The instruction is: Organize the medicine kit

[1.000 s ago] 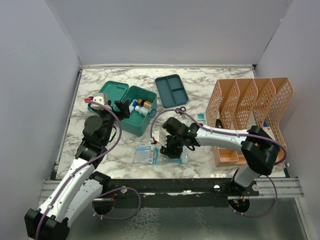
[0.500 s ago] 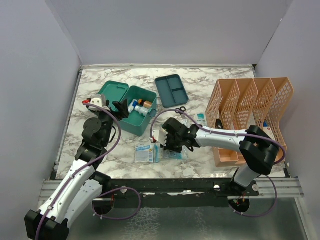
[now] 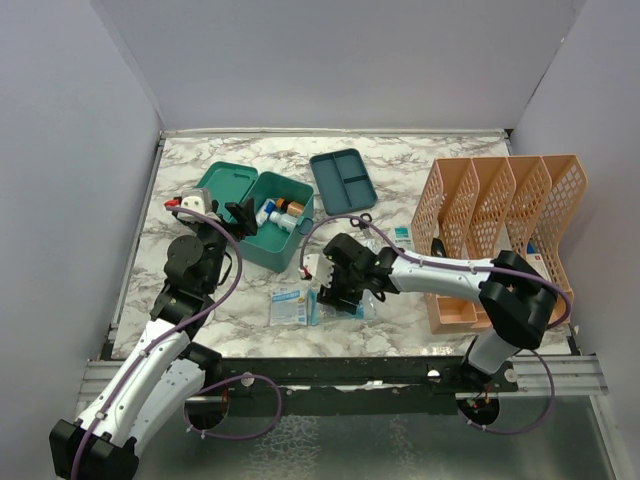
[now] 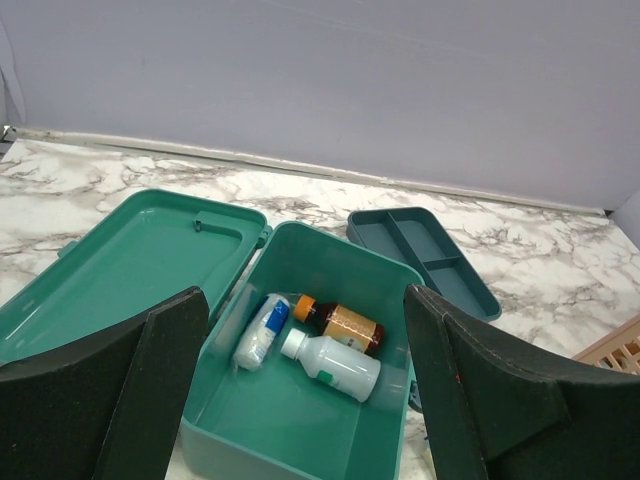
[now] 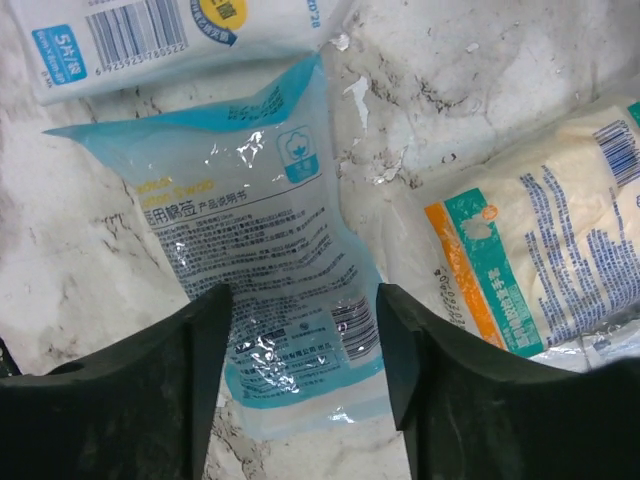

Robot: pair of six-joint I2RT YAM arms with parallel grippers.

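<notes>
The medicine kit (image 3: 278,232) is a teal box standing open at the back left, its lid (image 4: 130,255) laid flat to the left. Inside it lie a brown bottle (image 4: 348,326), a white bottle (image 4: 335,365) and a gauze roll (image 4: 260,330). The matching divided insert tray (image 3: 343,180) sits apart behind it. My left gripper (image 4: 305,300) hovers open just in front of the box, holding nothing. My right gripper (image 5: 300,310) is open low over the table, one finger on each side of the near end of a blue plastic packet (image 5: 265,240) that lies flat.
A white barcode packet (image 5: 150,35) and an orange-and-teal labelled packet (image 5: 530,265) lie beside the blue one, near the front edge (image 3: 292,306). An orange mesh file rack (image 3: 500,215) fills the right side, with a small teal-white carton (image 3: 402,235) next to it.
My right gripper has shifted slightly farther back over the packets and now stands open around the blue one. The left arm and the kit have not moved.
</notes>
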